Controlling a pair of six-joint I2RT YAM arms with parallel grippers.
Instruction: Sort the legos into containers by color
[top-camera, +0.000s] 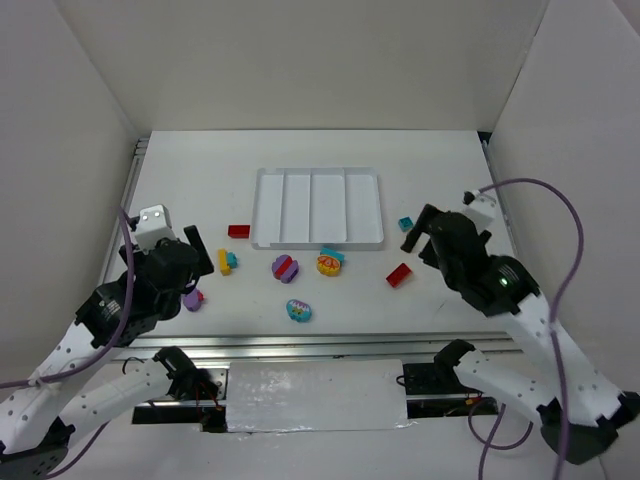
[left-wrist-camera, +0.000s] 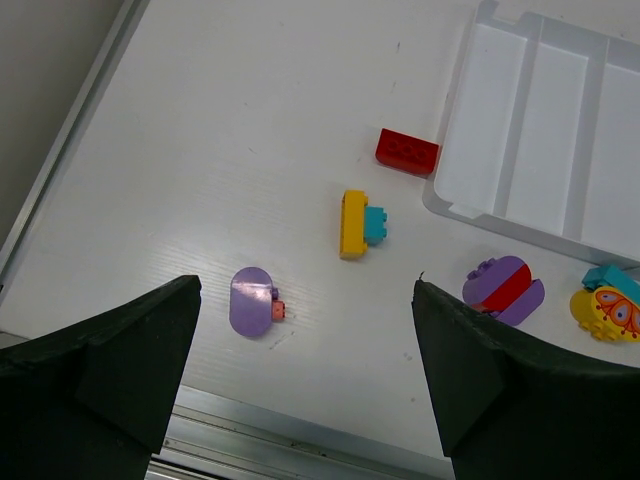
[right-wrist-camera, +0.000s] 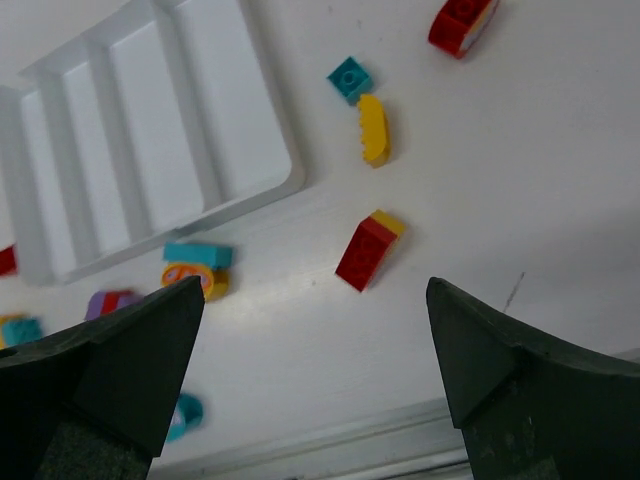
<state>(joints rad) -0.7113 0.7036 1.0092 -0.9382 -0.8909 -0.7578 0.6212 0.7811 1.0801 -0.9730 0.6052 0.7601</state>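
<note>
The legos lie scattered in front of the white tray (top-camera: 318, 243), whose four containers hold nothing. On the left are a red brick (top-camera: 238, 231), a yellow-and-teal piece (top-camera: 226, 262) and a purple oval (top-camera: 193, 298). Round pieces sit mid-table: purple-red (top-camera: 285, 268), orange-teal (top-camera: 330, 262) and teal (top-camera: 298, 310). A red brick (top-camera: 399, 275) and a teal one (top-camera: 406, 224) lie on the right. My left gripper (left-wrist-camera: 305, 300) hovers open by the purple oval (left-wrist-camera: 251, 300). My right gripper (right-wrist-camera: 315, 290) hangs open just short of the red-and-yellow brick (right-wrist-camera: 368, 250).
The right wrist view also shows a yellow brick (right-wrist-camera: 373, 128), a small teal brick (right-wrist-camera: 350, 78) and a red-yellow piece (right-wrist-camera: 460, 22) right of the tray (right-wrist-camera: 290, 180). A metal rail (top-camera: 300, 345) runs along the near edge. White walls enclose the table.
</note>
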